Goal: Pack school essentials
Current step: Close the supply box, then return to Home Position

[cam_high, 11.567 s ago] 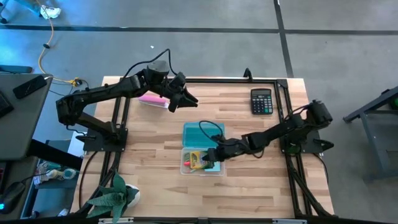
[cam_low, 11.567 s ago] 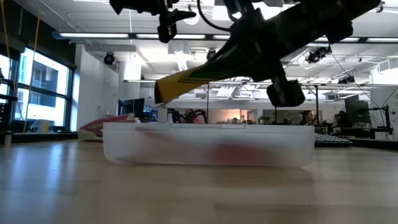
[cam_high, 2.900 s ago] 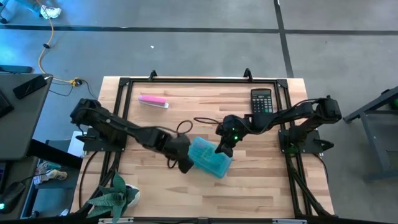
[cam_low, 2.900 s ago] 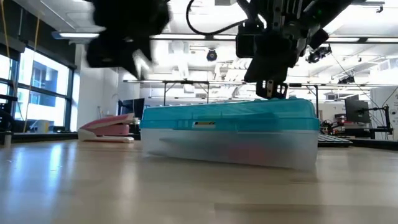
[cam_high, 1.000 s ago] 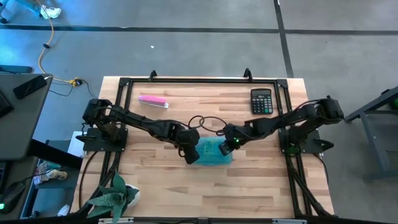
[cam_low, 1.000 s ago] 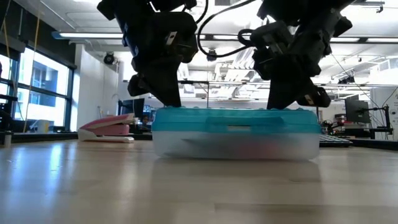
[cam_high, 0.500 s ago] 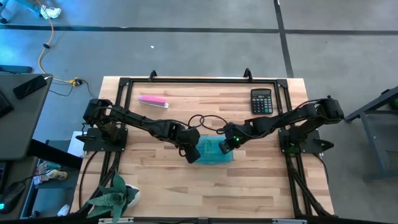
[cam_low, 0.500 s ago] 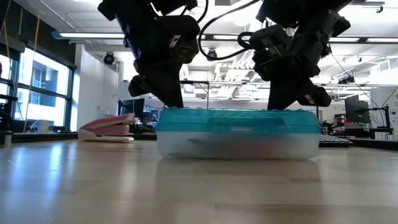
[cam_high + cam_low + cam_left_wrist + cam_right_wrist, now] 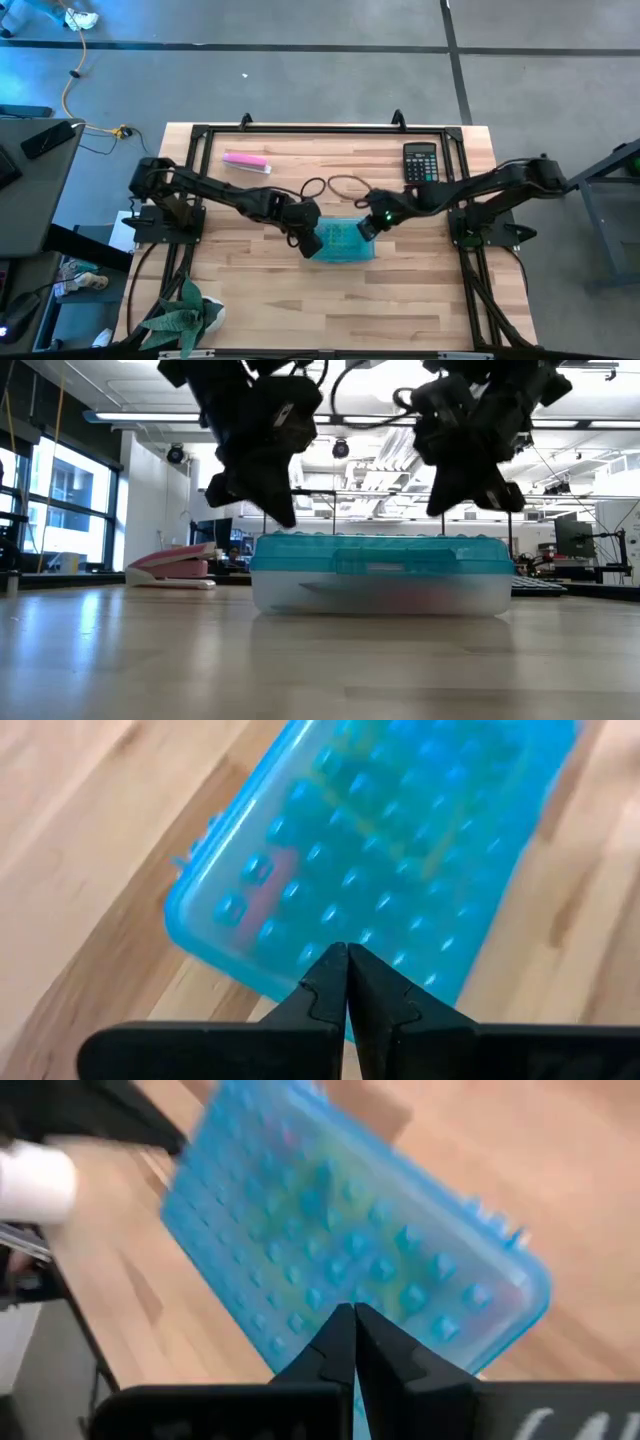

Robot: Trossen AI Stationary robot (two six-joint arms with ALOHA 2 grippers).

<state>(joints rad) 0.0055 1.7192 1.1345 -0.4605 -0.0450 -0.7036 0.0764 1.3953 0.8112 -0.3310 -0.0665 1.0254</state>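
A closed pencil box (image 9: 342, 241) with a studded teal lid and a clear base lies flat on the wooden table; faint red and yellow shapes of the school essentials show through the lid (image 9: 400, 850). My left gripper (image 9: 308, 240) is shut and hovers just above the box's left end (image 9: 285, 518). My right gripper (image 9: 367, 226) is shut too, hovering just above the lid's right part (image 9: 440, 510). Both wrist views look down past shut fingertips (image 9: 347, 958) (image 9: 353, 1318) onto the lid.
A black calculator (image 9: 421, 162) lies at the far right and a pink-and-white bar (image 9: 246, 162) at the far left. Cable loops (image 9: 332, 187) lie just beyond the box. A potted plant (image 9: 186, 316) stands at the near left corner. A black frame (image 9: 320, 130) borders the table.
Both grippers, shut, have risen a little from the teal lid, where their tips stood half a second ago. The box stays flat on the table with its lid down.
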